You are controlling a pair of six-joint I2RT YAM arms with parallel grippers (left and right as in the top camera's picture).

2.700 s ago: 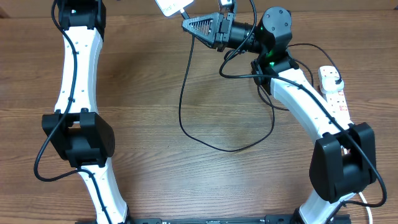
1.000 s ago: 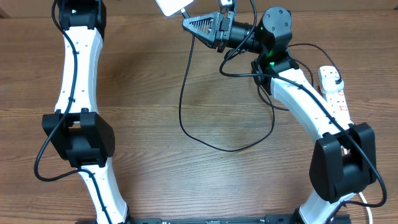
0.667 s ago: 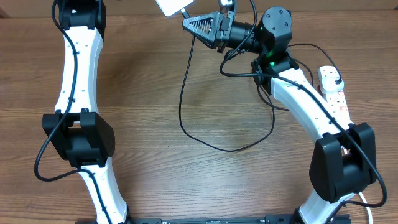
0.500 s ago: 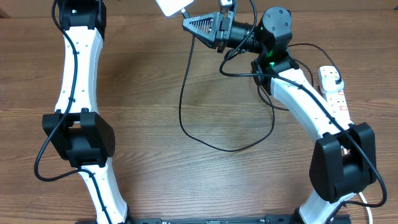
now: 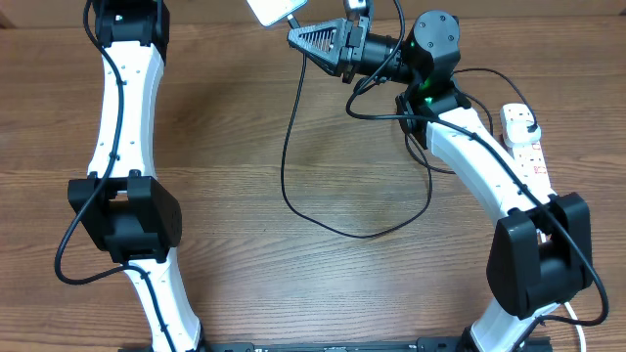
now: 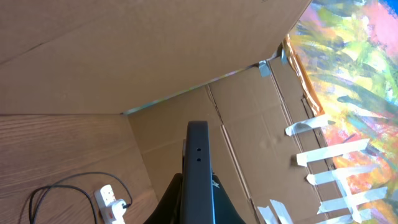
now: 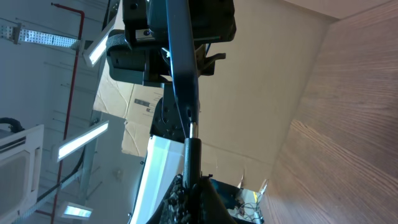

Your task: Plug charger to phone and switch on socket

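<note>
The phone (image 5: 272, 9) is held in the air at the table's far edge, screen pale. In the left wrist view it is edge-on (image 6: 198, 155), clamped by my left gripper (image 6: 198, 193). My right gripper (image 5: 292, 39) is shut on the connector end of the charger (image 7: 191, 152), with the tip against the phone's lower end (image 7: 180, 62). The thin black cable (image 5: 286, 166) hangs down, loops across the table and runs to a plug (image 5: 519, 118) seated in the white socket strip (image 5: 533, 156). The strip's small red switches are too small to read.
A cardboard wall (image 6: 124, 56) stands behind the table's far edge. The cable loop (image 5: 362, 235) lies across the middle of the wooden table (image 5: 245, 264). The socket strip also shows in the left wrist view (image 6: 111, 202).
</note>
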